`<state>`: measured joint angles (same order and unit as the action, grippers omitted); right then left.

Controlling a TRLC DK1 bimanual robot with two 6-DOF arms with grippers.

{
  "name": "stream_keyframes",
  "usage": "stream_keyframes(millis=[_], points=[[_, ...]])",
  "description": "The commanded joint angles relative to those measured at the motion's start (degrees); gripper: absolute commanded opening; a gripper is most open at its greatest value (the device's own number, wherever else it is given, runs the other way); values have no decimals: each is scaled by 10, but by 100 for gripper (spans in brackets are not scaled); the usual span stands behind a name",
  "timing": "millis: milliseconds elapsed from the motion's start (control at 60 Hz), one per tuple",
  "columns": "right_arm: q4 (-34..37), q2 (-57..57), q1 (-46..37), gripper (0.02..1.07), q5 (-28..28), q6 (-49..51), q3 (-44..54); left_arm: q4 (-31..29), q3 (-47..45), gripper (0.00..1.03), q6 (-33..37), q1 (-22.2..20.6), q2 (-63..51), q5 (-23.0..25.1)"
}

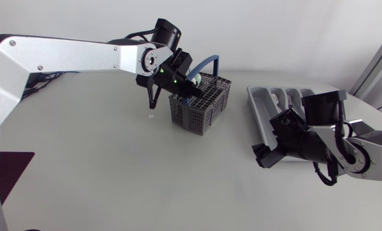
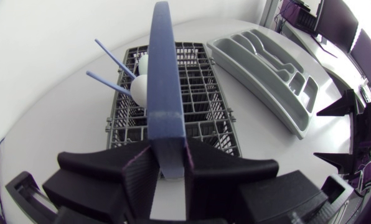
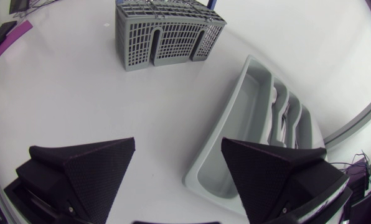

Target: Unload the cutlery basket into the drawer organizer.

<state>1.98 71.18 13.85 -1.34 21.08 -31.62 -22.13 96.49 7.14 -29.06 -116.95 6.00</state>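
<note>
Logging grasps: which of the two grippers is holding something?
The left gripper, shut on the blue handle of the cutlery basket; the right gripper is open by the drawer organizer, holding nothing.

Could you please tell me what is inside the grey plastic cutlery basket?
Two thin blue sticks and a white rounded piece stand in the grey plastic cutlery basket, beside its blue arched handle. That handle, held by the left gripper, hides the cells under it.

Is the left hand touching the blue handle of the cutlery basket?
Touching. The left wrist view shows the left hand closed on the blue handle, one finger pressing each side of it.
</note>
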Motion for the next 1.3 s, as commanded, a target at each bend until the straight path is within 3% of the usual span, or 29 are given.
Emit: stream_keyframes(millis=[0, 150, 450, 617, 667, 683, 750, 783, 817, 833, 867, 1067, 1283], points=[[3, 6, 7, 102, -2, 7, -13, -19, 5, 17, -6, 3, 0, 0], [5, 5, 9, 102, -3, 7, -11, -30, -56, 17, 23, 11, 62, 2], [13, -1, 35, 102, 0, 5, -12, -78, -289, 17, 85, 63, 296, 96], [15, -3, 67, 102, 12, 4, -15, -72, -387, 18, 115, 58, 379, 96], [15, -2, 80, 102, 20, 3, -18, -65, -402, 27, 115, 59, 394, 96], [15, -2, 82, 102, 21, 3, -19, -64, -408, 36, 115, 58, 398, 96], [16, -2, 87, 102, 25, 2, -20, -64, -418, 54, 118, 54, 400, 96], [18, -2, 88, 102, 27, 2, -21, -63, -425, 72, 118, 52, 403, 96], [22, -3, 88, 102, 27, 2, -22, -64, -429, 80, 119, 50, 405, 96], [24, -3, 88, 102, 27, 2, -22, -64, -434, 90, 121, 48, 409, 96], [31, -6, 88, 102, 27, 2, -26, -64, -439, 97, 126, 49, 417, 96], [64, -14, 88, 102, 27, 5, -52, -69, -475, 98, 141, 75, 480, 96], [64, 34, 86, 102, 20, 5, -111, -133, -509, 92, 190, 165, 557, 96]])
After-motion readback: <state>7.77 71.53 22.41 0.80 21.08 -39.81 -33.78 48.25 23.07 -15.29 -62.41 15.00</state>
